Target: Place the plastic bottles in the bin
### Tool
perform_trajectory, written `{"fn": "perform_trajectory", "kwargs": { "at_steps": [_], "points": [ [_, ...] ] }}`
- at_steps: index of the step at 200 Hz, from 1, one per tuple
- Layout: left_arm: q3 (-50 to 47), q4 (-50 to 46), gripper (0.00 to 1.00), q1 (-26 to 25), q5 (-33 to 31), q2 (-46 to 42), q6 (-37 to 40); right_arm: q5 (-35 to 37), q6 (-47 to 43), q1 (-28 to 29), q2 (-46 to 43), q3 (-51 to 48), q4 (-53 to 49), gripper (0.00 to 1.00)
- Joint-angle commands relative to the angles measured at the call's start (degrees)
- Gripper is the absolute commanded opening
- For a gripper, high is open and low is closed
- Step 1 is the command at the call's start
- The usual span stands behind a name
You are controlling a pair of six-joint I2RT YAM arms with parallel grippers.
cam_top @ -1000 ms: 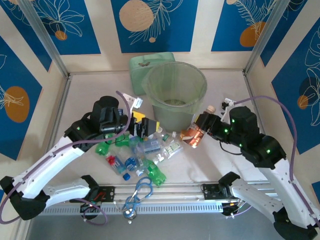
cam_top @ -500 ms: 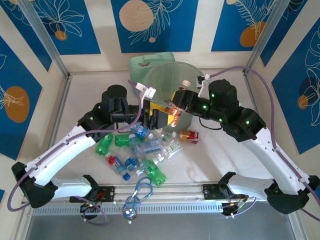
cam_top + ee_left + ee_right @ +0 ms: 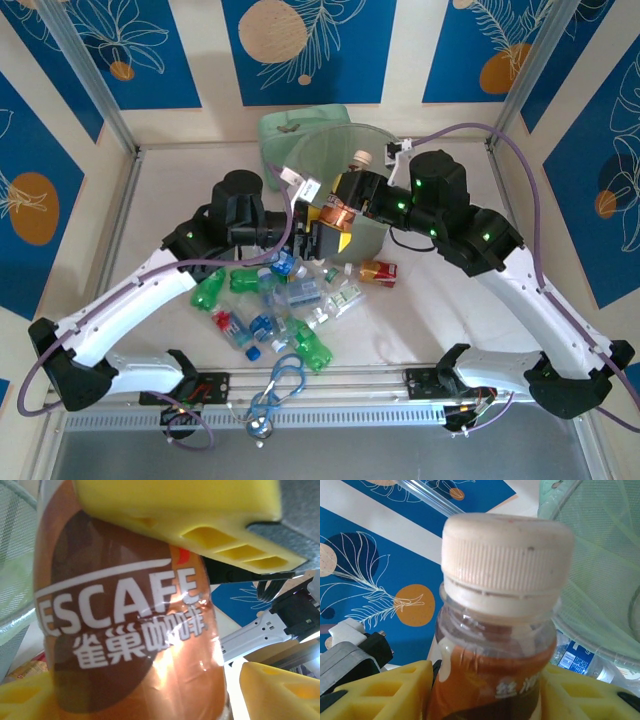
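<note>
Coffee bottle (image 3: 341,212): held in the air at the bin's mouth, well above the tabletop; clear plastic with an orange-brown sleeve and a cream ribbed cap (image 3: 507,560); it looks to be on its way over the rim, or being handed from one arm to the other
Bottle's writing: white capitals "ESCAFE" on a brown oval, the first letter cut off, so I take it for Nescafé; below it 雀巢咖啡 in white; more white characters at the sleeve's top edge in the right wrist view, too cropped to read
Right end effector (image 3: 348,198): clenched on the coffee bottle just under its neck, yellow pads pressed to either side; a high grip that leaves the body free
Left end effector (image 3: 318,238): its yellow pads stand either side of the bottle's lower body, with a sliver of light by one pad; whether it has bitten I cannot tell
Bin (image 3: 372,170): pale-green and translucent, just behind the bottle; it stands upright on the tabletop, mouth up
Other bottles (image 3: 285,300): a loose heap on the tabletop (image 3: 170,200) before the bin, green, blue-labelled and red-labelled; their print is too small to read
Mint box (image 3: 290,128): behind the bin, touching or nearly so
</note>
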Motion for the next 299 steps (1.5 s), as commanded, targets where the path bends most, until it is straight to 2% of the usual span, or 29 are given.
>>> {"fn": "perform_trajectory", "kwargs": {
  "at_steps": [1,29,63,73,90,116,149,176,195,205,221,260,299],
  "points": [
    [2.3,1.5,0.71,-0.6,0.5,0.1,2.0,0.8,0.5,0.5,0.2,1.6,1.0,0.52],
    [2.3,1.0,0.61,-0.7,-0.7,0.0,2.7,0.8,0.7,0.5,0.5,1.3,1.0,0.52],
    [2.7,-0.5,0.56,-0.7,-4.4,-0.4,4.4,1.0,0.9,0.3,0.8,1.3,0.9,0.55],
    [3.1,-1.3,0.56,-0.6,-5.3,-0.3,5.0,1.5,0.8,0.0,0.9,1.9,-0.1,0.62],
    [4.2,-3.7,0.56,-0.6,-7.7,0.0,6.2,3.0,0.3,-1.5,0.9,3.8,-3.1,0.87],
    [7.0,-8.3,0.56,-0.6,-10.8,1.3,7.9,6.9,-1.5,-6.3,-0.5,8.2,-11.1,1.00],
    [16.2,-19.4,0.59,-0.1,-18.8,7.8,11.8,2.0,-2.0,-19.7,-4.4,9.1,-18.3,0.99],
    [35.1,-32.7,0.56,0.4,-25.4,20.7,15.7,-2.4,-1.4,-25.7,-8.3,4.7,-19.5,0.99],
    [47.6,-39.4,0.56,0.7,-29.6,29.6,17.0,-3.7,-0.5,-26.8,-9.7,2.2,-20.3,0.99],
    [51.2,-40.6,0.56,0.8,-30.9,32.9,16.9,-3.8,-0.2,-27.0,-10.4,1.0,-20.8,1.00],
    [53.5,-41.0,0.57,1.7,-32.2,36.6,15.7,-3.6,0.1,-27.2,-11.6,-0.5,-21.7,1.00],
    [60.1,-46.4,0.54,2.8,-30.6,44.4,14.0,-3.9,-0.3,-27.6,-13.7,-3.1,-23.5,1.00],
    [60.6,-48.0,0.62,2.8,-30.3,46.7,13.4,-5.1,-0.5,-27.6,-14.2,-5.4,-23.4,1.00]
  ]
}}
